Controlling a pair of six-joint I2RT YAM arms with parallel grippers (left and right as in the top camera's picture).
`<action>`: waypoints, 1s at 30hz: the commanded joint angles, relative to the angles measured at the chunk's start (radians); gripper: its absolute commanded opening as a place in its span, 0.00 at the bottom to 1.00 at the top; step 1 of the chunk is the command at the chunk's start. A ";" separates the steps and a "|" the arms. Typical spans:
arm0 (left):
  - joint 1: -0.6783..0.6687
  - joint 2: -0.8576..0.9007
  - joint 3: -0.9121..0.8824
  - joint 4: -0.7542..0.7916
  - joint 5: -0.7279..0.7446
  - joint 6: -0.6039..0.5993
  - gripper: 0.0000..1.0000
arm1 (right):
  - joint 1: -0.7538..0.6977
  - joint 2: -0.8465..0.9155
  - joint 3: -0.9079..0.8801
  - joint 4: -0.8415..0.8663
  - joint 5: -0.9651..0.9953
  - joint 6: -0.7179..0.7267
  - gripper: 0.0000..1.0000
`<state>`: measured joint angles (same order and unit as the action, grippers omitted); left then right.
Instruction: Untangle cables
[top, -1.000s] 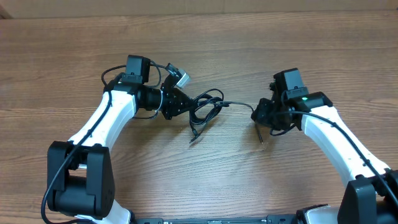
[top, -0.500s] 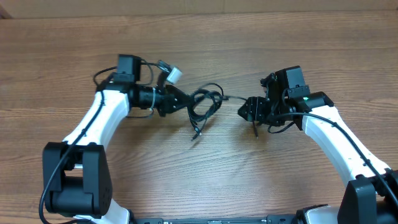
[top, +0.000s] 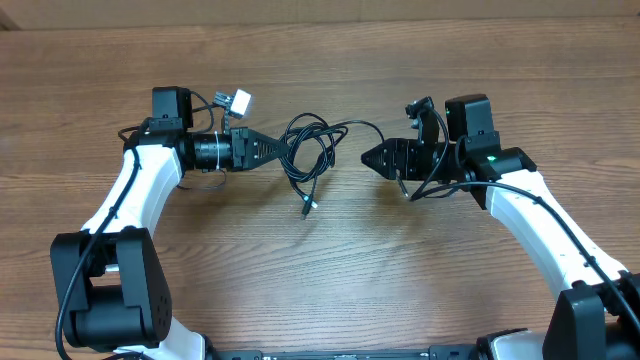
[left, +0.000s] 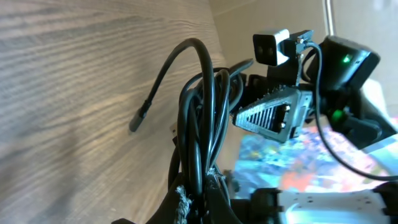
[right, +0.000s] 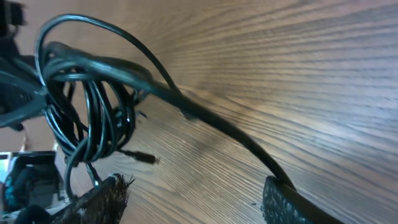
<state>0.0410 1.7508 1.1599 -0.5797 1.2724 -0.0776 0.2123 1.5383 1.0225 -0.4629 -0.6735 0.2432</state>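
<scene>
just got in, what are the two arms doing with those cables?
Untangling, not yet done. The left gripper has its jaws shut on the bunched black cables over the wooden table. The right gripper faces the bunch with jaws open. One strand runs from the coil to one of its fingers but is not clamped. A plug end hangs loose.

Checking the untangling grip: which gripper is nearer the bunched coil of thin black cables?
Left. The left gripper is shut on the left edge of the coil of thin black cables; the right gripper stands open off its right side, one strand reaching toward it.
</scene>
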 joint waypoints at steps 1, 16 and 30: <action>-0.003 -0.005 -0.002 0.002 0.099 -0.084 0.04 | 0.011 -0.024 0.013 0.019 -0.023 0.026 0.68; -0.010 -0.005 -0.002 -0.006 0.195 -0.035 0.04 | 0.085 -0.024 0.013 0.135 0.097 0.076 0.67; -0.011 -0.005 -0.002 -0.049 0.186 -0.035 0.04 | 0.095 -0.024 0.013 0.195 0.097 0.076 0.67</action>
<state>0.0391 1.7508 1.1599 -0.6224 1.4075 -0.1215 0.3035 1.5383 1.0225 -0.2874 -0.5865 0.3149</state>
